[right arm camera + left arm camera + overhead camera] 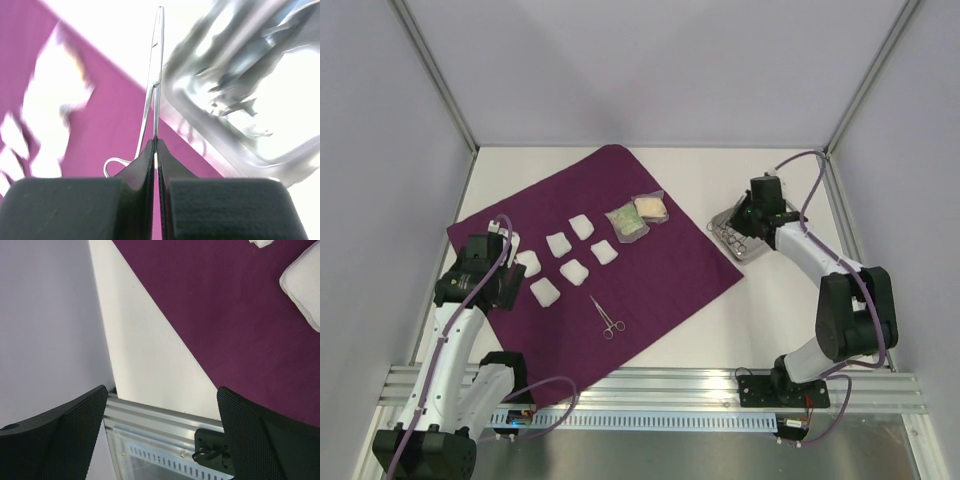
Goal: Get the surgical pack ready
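Note:
The deep-purple cloth point(650, 270) point(225, 315) point(100, 130) lies spread flat like a diamond. On it lie several white gauze squares point(573, 270) point(305, 285), two clear packets point(626, 222) and one pair of metal forceps point(607, 317). The steel tray point(735, 243) point(185, 95) sits at the cloth's right corner. My right gripper point(740, 222) point(155, 142) hangs over the tray's left edge, shut on a second pair of forceps point(157, 60) that points away from the fingers. My left gripper point(490, 290) point(161, 390) is open and holds nothing, above the cloth's left corner.
An aluminium rail point(650, 385) point(165, 417) runs along the near table edge. Grey walls enclose the left, back and right sides. Bare white table point(750, 320) point(145, 350) shows beside the cloth.

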Controlling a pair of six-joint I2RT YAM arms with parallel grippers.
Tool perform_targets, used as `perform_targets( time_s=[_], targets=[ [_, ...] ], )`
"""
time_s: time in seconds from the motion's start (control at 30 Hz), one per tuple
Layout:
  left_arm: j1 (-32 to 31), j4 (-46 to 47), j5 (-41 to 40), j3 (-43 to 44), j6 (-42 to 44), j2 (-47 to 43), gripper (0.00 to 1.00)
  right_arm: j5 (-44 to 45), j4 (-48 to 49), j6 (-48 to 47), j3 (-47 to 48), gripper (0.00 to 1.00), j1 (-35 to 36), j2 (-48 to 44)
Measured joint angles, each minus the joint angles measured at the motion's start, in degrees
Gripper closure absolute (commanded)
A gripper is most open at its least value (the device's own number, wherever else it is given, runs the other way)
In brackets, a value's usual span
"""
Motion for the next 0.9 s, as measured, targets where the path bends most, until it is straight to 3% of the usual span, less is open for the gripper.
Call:
perform_targets(
  time_s=[0.13,0.37,0.9],
  targets=[
    [0.0,0.0,0.0,0.0,0.0,-0.1,0.00,0.4,0.9,3.1,-0.7,1.00,-8.0,-0.3],
    [0.0,0.0,0.0,0.0,0.0,-0.1,0.00,2.4,1.8,5.5,-0.7,0.99,-13.5,1.1],
    [0.0,0.1,0.1,-0.6,0.0,0.4,0.00,4.4,1.2,6.3,-0.7,0.98,-14.5,12.2]
  ],
)
